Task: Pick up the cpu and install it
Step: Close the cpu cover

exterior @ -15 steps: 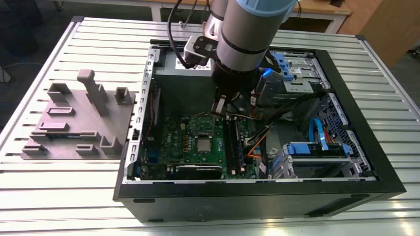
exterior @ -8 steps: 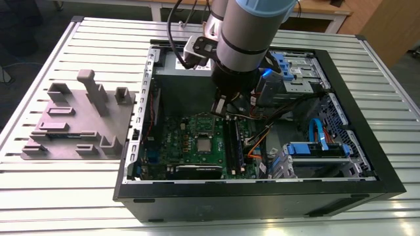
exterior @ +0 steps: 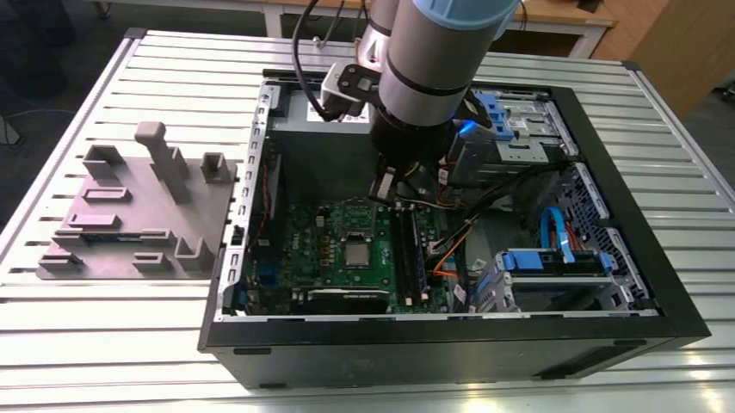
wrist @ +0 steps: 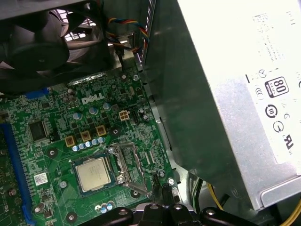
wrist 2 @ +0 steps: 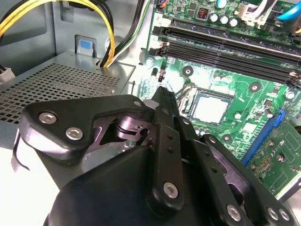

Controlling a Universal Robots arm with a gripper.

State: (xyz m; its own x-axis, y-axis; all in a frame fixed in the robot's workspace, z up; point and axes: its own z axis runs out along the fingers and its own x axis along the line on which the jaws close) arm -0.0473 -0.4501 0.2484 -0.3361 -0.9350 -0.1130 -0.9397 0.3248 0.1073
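Hanging upright inside case point(exterior: 460, 335), arm point(exterior: 442, 52) points tool point(wrist 2: 162, 92) down beside cpu point(wrist 2: 210, 109) on motherboard point(wrist: 56, 117); tool pinched together, empty.

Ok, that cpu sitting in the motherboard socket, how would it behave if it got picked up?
The cpu looks like a small flat square with a metal top, so probably rigid and light. Its smooth lid likely gives little grip. It lies low inside the socket frame, so its edges seem hard to pinch.

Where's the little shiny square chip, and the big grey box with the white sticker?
Small silvery-grey square cpu chip point(wrist: 92, 173): first wrist view, middle of its metal top.
Large grey metal box with white label point(wrist: 197, 103): first wrist view, its bare grey side.
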